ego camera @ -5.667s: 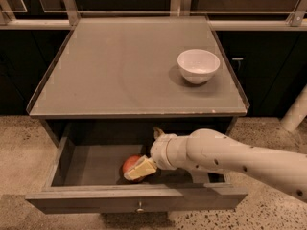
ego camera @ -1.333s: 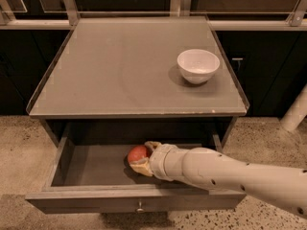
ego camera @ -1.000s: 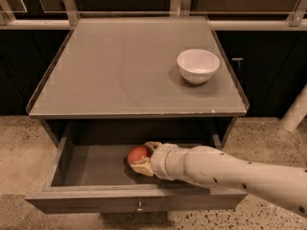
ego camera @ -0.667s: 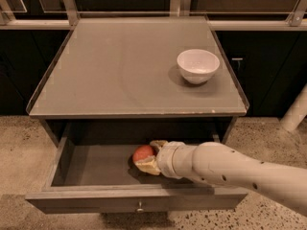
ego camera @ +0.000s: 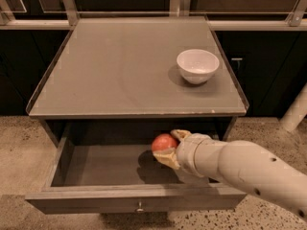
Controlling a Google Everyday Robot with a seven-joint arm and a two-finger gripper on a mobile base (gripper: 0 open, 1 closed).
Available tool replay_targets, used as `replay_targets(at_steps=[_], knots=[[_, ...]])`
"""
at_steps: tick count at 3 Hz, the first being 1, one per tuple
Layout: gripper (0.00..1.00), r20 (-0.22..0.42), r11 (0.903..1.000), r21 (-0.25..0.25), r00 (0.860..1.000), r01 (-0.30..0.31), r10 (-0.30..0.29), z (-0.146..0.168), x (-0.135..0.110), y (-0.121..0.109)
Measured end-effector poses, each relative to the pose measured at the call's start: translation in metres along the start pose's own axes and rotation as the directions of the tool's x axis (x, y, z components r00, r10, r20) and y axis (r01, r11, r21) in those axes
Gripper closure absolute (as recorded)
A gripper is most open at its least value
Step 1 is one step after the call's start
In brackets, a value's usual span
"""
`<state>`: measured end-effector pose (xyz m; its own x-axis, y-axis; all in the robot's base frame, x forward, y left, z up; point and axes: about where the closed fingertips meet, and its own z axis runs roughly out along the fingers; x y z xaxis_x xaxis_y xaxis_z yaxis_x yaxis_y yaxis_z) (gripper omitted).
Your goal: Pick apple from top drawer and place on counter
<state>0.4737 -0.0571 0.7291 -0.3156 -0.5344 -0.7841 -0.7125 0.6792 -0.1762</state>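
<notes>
The top drawer (ego camera: 86, 169) is pulled open below the grey counter (ego camera: 120, 66). My gripper (ego camera: 169, 146) reaches in from the right and is shut on the red-orange apple (ego camera: 163, 142). It holds the apple lifted above the drawer floor, just under the counter's front edge. The apple's shadow lies on the drawer floor below it. One finger (ego camera: 180, 133) shows behind the apple and one below it.
A white bowl (ego camera: 197, 65) stands on the counter's right side. My pale arm (ego camera: 240, 169) crosses the drawer's right part. The drawer front has a small metal knob (ego camera: 139, 207). Speckled floor lies to both sides. A white post (ego camera: 295, 109) stands at right.
The gripper closed on the apple and has lifted it up and to the right, from the drawer floor to near the counter's front edge.
</notes>
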Motion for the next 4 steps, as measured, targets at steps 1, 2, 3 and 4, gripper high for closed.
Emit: replay_targets(at_steps=[1, 2, 3, 4], knots=[[1.0, 0.016, 0.9949, 0.091, 0.999, 0.044, -0.046, -0.037, -0.024, -0.016], [1.0, 0.033, 0.9811, 0.168, 0.994, 0.097, -0.103, -0.068, -0.053, -0.027], [1.0, 0.042, 0.9665, 0.222, 0.989, 0.129, -0.142, -0.09, -0.075, -0.033], [1.0, 0.053, 0.955, 0.251, 0.983, 0.158, -0.177, -0.102, -0.092, -0.037]])
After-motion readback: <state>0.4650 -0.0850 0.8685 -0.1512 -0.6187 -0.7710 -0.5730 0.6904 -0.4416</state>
